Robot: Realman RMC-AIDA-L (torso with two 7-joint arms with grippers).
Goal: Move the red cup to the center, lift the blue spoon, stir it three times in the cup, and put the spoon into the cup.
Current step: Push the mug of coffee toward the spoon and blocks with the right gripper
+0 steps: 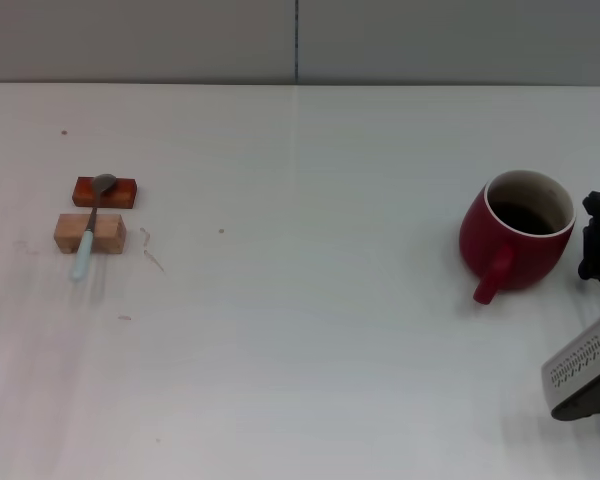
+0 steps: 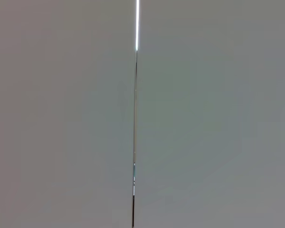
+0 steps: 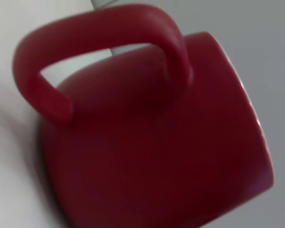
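Observation:
The red cup [image 1: 516, 232] stands upright at the right side of the white table, handle toward the front. It fills the right wrist view [image 3: 147, 137], handle [image 3: 99, 47] showing close up. My right gripper [image 1: 598, 240] is at the right edge of the head view, just right of the cup; whether it touches the cup does not show. The blue spoon [image 1: 88, 240] lies at the far left, its grey bowl on an orange-brown block [image 1: 105, 191] and its neck across a tan block [image 1: 90, 232]. My left gripper is out of view.
The white table [image 1: 300, 300] stretches between spoon and cup. A grey wall with a vertical seam [image 2: 135, 114] fills the left wrist view. Part of the right arm's white housing [image 1: 583, 378] shows at the lower right.

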